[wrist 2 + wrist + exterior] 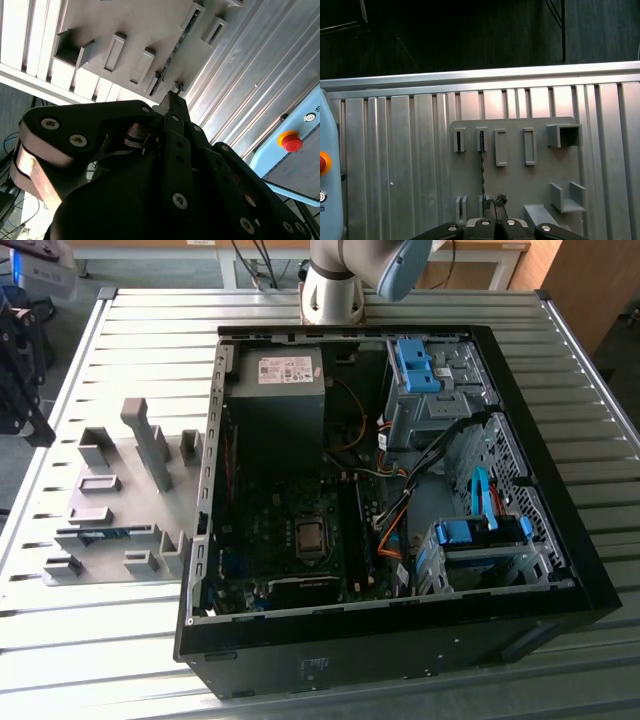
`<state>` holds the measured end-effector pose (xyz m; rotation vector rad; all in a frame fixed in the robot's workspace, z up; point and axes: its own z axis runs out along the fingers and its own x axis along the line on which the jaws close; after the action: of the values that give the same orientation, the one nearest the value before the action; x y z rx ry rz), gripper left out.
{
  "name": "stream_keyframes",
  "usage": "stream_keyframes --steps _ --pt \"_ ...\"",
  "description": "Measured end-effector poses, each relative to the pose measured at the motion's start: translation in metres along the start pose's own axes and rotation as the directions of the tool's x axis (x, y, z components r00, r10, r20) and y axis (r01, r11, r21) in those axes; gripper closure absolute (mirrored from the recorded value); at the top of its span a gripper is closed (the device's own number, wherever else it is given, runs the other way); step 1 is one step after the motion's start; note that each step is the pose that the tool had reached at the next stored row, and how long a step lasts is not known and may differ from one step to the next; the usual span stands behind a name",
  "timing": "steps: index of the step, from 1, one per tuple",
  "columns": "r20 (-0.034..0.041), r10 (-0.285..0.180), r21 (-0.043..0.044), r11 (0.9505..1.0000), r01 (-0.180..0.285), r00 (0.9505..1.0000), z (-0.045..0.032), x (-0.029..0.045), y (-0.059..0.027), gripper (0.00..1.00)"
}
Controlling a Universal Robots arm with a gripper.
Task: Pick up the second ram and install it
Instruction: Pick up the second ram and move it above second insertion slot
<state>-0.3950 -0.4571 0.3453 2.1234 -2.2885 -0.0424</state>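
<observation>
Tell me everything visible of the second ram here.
The second ram is a thin blue-green board stick, standing on its long edge in the grey fixture plate, to the exterior view's left of the computer case. Slotted grey blocks hold its ends. In the first wrist view it shows edge-on, the gripper near one end; contact cannot be told.

Silver arm (330, 285), pale-blue joint cap (403, 265) — black jaws, silver screws (179, 200)
</observation>
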Motion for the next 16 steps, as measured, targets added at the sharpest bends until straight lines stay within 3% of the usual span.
stream_keyframes --steps 8,13,14,16 --pt "0.0000 0.003 -0.0001 1.0000 -0.003 1.0000 0.0133 0.0000 -0.0005 0.90" --pt "0.0002 0.030 0.0003 0.9996 -0.030 0.9996 0.0220 0.0001 -0.0007 0.89" --pt "0.0002 0.030 0.0003 0.9996 -0.030 0.9996 0.0225 0.0001 -0.0008 0.83" --pt "-0.0001 0.030 0.0001 0.9995 -0.030 0.9995 0.0224 0.0001 -0.0007 0.83"
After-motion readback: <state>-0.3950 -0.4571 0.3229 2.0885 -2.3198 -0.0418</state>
